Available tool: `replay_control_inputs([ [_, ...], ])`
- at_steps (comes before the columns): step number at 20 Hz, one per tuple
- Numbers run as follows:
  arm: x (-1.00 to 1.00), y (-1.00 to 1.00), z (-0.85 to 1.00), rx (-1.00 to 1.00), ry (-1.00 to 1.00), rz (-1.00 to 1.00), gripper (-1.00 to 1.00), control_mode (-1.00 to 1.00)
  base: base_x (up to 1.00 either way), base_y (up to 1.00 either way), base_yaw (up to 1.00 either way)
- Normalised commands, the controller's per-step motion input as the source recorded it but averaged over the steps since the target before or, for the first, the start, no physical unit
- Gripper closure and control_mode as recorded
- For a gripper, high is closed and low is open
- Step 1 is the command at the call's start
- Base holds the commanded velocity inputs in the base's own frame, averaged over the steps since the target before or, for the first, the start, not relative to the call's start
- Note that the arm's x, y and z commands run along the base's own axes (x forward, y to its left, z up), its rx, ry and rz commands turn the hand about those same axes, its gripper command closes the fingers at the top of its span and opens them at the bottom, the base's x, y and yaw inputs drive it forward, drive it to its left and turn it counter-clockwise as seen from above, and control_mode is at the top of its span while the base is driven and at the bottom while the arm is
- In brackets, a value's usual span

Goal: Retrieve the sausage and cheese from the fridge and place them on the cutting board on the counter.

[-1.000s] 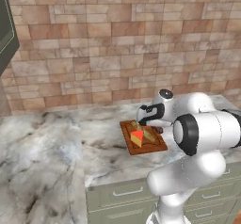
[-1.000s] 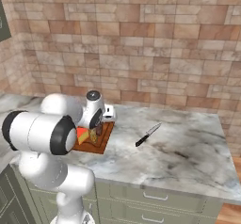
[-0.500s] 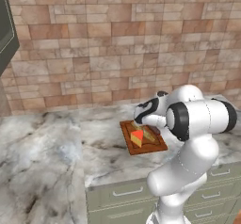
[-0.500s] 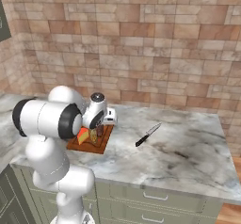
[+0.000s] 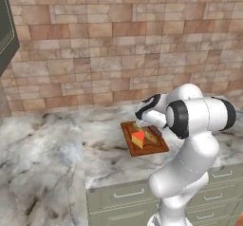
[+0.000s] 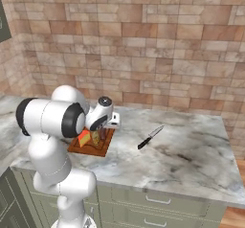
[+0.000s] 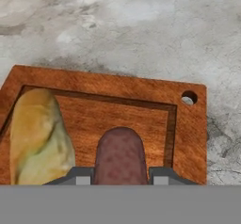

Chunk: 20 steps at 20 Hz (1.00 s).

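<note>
The reddish-brown cutting board lies on the marbled counter. The cheese, a yellow-orange wedge with a red face, rests on the board. My gripper hangs low over the board, just beside the cheese, and is shut on the sausage. The sausage is dark reddish-brown, and its rounded end pokes out between the finger tips over the board's recessed middle. The fridge is out of view.
A black-handled knife lies on the counter to the right of the board. A brick wall backs the counter. Pale green drawers run below. A dark cabinet corner hangs at the upper left.
The arm's elbow and upper links have swung round above the board. The hand stays low over the board, still shut on the sausage. The cheese and knife have not moved.
</note>
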Motion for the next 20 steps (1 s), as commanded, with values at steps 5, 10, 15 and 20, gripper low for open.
replay_control_inputs([
  [5,-0.04,0.03,-0.2,0.04,0.01,0.0,1.0,-1.0,0.0,0.0,0.0],
  [10,-0.05,0.12,-0.19,0.03,0.01,0.0,1.0,-1.0,0.0,0.0,0.0],
  [15,-0.1,0.2,-0.13,0.01,0.0,0.0,1.0,-1.0,0.0,0.0,0.0],
  [20,-0.13,0.21,-0.09,0.0,0.0,0.0,1.0,-1.0,0.0,0.0,0.0],
])
